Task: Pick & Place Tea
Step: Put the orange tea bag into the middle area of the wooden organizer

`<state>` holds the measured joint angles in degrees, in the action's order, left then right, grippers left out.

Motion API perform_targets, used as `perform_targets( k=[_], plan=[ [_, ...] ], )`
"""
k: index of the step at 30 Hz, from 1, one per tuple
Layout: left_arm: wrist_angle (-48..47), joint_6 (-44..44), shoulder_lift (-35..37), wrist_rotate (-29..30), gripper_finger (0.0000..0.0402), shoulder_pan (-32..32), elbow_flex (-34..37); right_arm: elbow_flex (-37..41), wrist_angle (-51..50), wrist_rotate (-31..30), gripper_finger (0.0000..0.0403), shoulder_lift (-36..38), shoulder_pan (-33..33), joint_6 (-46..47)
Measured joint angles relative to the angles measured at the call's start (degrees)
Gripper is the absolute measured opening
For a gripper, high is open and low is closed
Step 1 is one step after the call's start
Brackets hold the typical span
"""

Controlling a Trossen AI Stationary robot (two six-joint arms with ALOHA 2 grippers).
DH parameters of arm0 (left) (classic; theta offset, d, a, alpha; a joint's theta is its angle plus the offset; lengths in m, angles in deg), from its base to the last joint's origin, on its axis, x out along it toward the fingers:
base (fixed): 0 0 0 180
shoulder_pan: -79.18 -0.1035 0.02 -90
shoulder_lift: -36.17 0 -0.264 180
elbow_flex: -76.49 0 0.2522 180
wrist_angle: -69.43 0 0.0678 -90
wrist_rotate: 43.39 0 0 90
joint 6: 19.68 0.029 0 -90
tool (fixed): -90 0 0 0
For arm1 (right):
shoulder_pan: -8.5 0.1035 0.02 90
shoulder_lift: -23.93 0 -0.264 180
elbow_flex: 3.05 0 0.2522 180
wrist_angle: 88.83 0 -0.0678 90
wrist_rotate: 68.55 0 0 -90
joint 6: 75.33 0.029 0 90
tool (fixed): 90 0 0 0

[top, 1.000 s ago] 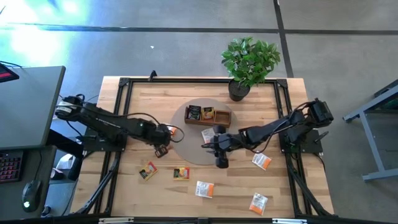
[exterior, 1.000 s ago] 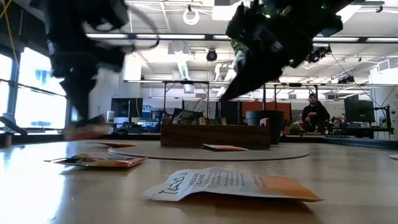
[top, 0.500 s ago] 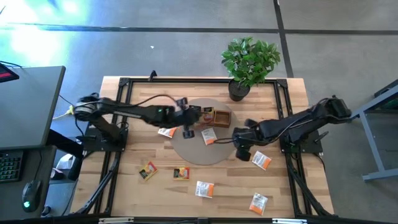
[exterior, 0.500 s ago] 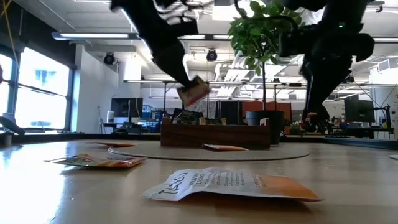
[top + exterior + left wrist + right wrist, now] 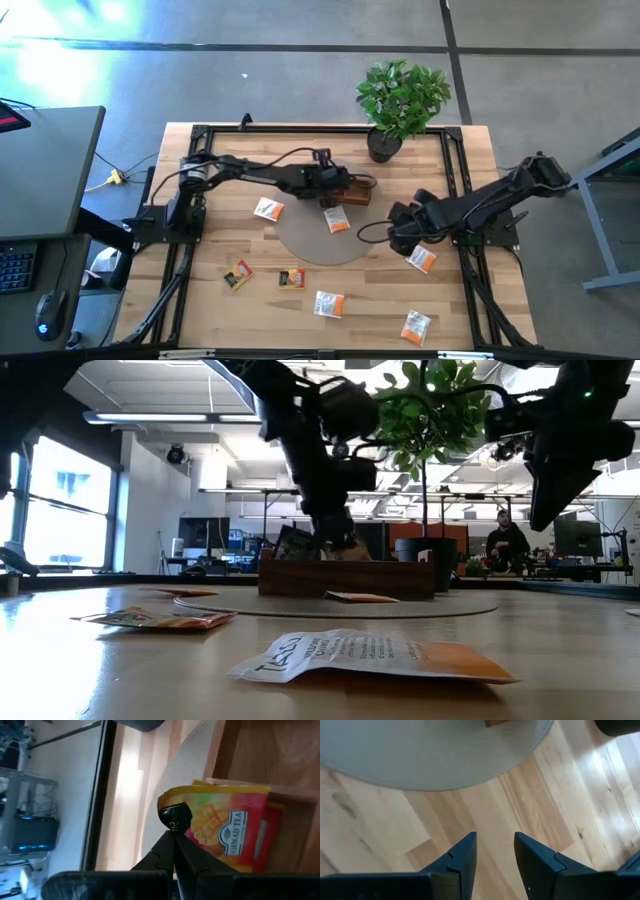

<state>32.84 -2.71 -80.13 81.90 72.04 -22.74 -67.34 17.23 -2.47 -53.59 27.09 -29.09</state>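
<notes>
On table (image 5: 220,150): perhaps seven loose sachets (image 5: 329,304).

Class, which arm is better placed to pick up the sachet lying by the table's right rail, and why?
Right. Its open gripper hovers beside that sachet; the left gripper is shut on a sachet at the tray.

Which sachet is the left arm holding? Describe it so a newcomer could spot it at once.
Start at the potted plant; just in front of it the wooden tray sits on a grey round mat. The left gripper, jaws shut, holds a sachet at the tray. It is yellow-to-red, unlike the white-and-orange ones nearby.
</notes>
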Motion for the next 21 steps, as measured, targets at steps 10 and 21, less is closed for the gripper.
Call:
perform_targets(
  k=[10,21],
  plan=[
    [-3.7,5.3,-0.7,2.9,0.0,0.2,-1.6,0.0,0.6,-1.1,0.0128,0.0,0.3,-1.6],
    [-7.3,6.8,-0.7,2.4,0.0053,0.4,-1.6,0.0,1.6,-1.7,0.0128,0.0,0.3,-1.7]
  ],
)
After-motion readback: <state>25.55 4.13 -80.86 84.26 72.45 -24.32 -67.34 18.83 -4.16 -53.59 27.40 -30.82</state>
